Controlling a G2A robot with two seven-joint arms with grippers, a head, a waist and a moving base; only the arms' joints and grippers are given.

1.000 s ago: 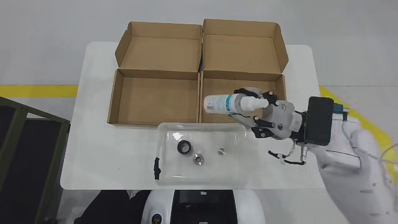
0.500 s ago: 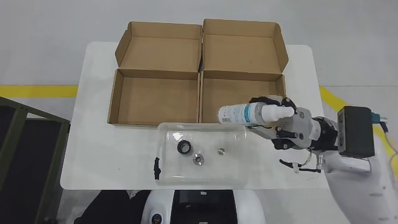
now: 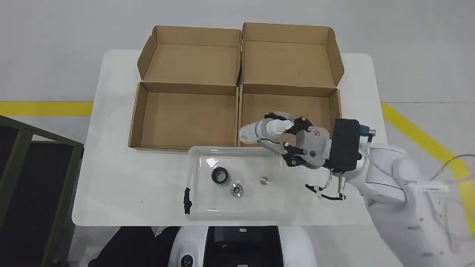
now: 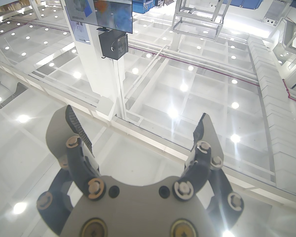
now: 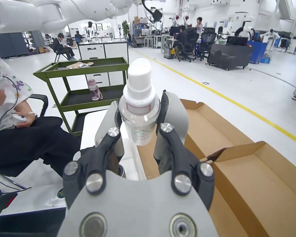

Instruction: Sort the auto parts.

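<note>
We see the right gripper [image 3: 283, 134] coming in from 4 o'clock across the white table [image 3: 111, 156]. Its jaws are closed narrowly around a clear plastic spray bottle with a white cap [image 3: 256, 129]. In the right wrist view the right gripper [image 5: 140, 114] clamps the bottle [image 5: 138, 99] by its body just below the neck, with the cap pointing up and back toward the wrist.

The bottle hangs at the 7 o'clock corner of the right-hand open brown cardboard box [image 3: 300, 107], just past the 12 o'clock rim of the clear plastic tray [image 3: 286, 199]. We cannot tell whether it touches the cardboard. A second open brown cardboard box [image 3: 185, 119] sits touching the first at its 9 o'clock side, and both lids are folded back toward 12 o'clock.

The tray lies at the table's 6 o'clock edge. Inside it we see:
- a black ring-shaped part [image 3: 220, 176] at 9 o'clock;
- a silvery round disc [image 3: 237, 189] near the middle, toward 7 o'clock;
- a small metal piece [image 3: 263, 180] toward 3 o'clock.

The three parts lie apart from one another.

The left gripper [image 4: 137, 113] points up at the ceiling, with its toothed jaws spread wide and nothing between them.
</note>
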